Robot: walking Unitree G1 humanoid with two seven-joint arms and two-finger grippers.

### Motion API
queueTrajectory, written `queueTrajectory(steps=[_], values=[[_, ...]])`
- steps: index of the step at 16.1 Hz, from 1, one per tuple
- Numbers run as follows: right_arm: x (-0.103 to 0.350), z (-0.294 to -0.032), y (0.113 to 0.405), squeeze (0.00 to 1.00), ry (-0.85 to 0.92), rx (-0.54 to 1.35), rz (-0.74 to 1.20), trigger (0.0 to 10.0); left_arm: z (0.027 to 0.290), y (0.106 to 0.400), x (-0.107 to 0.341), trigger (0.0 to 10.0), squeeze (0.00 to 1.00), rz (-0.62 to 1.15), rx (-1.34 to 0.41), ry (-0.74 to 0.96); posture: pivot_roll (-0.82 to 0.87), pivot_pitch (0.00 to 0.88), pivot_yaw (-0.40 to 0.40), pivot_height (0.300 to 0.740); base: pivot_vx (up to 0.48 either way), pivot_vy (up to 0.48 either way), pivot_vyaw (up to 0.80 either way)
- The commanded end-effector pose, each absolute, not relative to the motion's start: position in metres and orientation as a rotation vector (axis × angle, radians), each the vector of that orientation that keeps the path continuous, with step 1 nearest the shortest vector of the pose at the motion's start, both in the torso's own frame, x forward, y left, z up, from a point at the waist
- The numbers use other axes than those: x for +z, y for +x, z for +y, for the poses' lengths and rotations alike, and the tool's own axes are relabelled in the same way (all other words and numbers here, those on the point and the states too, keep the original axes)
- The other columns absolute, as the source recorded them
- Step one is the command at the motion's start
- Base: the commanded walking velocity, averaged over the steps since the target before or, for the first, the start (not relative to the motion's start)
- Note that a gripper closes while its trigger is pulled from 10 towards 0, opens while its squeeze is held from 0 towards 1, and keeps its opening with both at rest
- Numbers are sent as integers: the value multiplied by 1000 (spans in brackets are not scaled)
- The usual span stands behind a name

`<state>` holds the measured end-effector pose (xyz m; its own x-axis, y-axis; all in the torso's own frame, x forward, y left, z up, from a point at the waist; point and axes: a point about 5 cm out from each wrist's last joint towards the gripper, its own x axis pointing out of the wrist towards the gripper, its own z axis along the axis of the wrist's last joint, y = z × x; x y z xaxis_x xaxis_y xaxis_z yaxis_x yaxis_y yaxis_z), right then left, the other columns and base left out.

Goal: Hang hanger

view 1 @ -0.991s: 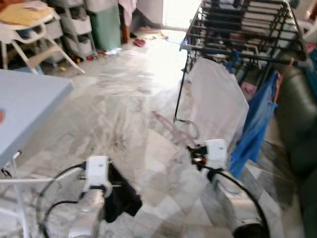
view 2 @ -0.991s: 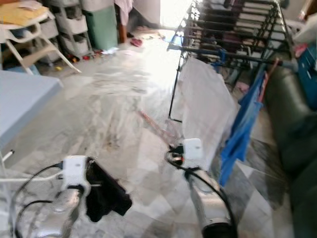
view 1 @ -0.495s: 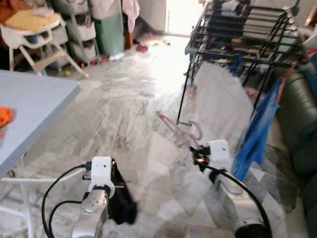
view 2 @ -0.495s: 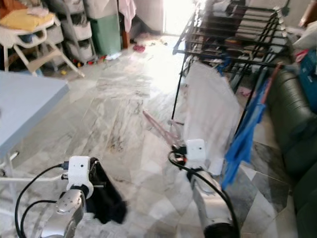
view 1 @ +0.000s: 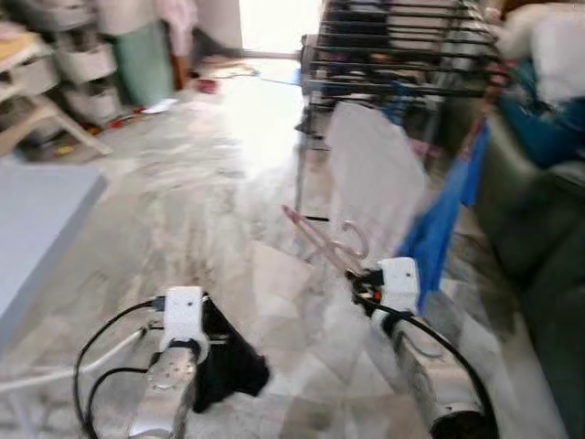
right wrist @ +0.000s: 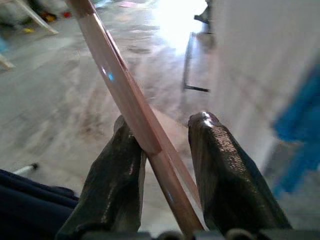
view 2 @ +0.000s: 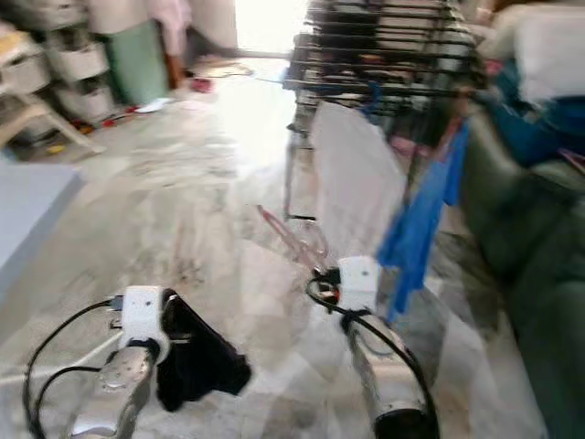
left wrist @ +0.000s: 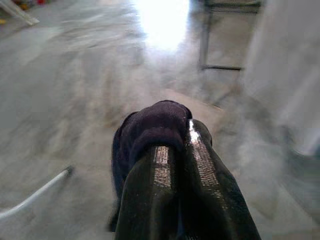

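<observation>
Near drying rack [view 1: 402, 55]: right gripper [right wrist: 162, 150] grasping pink hanger [view 1: 320, 240], bar lying between fingers; left gripper [left wrist: 172, 150] clamping dark cloth [view 1: 228, 366].

I saw a pale pink hanger [right wrist: 131, 102] between black fingers [right wrist: 111, 185], a dark navy cloth [left wrist: 150, 125], grey-veined white marble floor [view 1: 210, 192], a black drying rack [view 1: 393, 46] with white sheet [view 1: 370, 174] and blue garment [view 1: 439, 219] (all blurred)

No text, label, brand, number or sign can be read on anything here.
</observation>
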<state>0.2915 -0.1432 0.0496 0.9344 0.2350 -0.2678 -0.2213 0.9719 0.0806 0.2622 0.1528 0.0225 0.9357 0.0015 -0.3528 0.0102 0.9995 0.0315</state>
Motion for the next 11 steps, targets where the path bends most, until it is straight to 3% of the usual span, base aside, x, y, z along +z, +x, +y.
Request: queueTrajectory(steps=[1, 7, 11], values=[[54, -139, 295, 0, 60, 237, 258, 10000, 159, 264, 26, 10000, 0, 345, 4, 50, -46, 0, 15, 740, 0, 480, 0], [53, -140, 295, 0, 58, 235, 258, 10000, 155, 263, 25, 10000, 0, 353, -4, 53, -47, 0, 15, 740, 0, 480, 0], [54, -139, 294, 0, 54, 241, 255, 10000, 155, 263, 28, 10000, 0, 329, 24, 53, -44, 0, 12, 740, 0, 0, 0]])
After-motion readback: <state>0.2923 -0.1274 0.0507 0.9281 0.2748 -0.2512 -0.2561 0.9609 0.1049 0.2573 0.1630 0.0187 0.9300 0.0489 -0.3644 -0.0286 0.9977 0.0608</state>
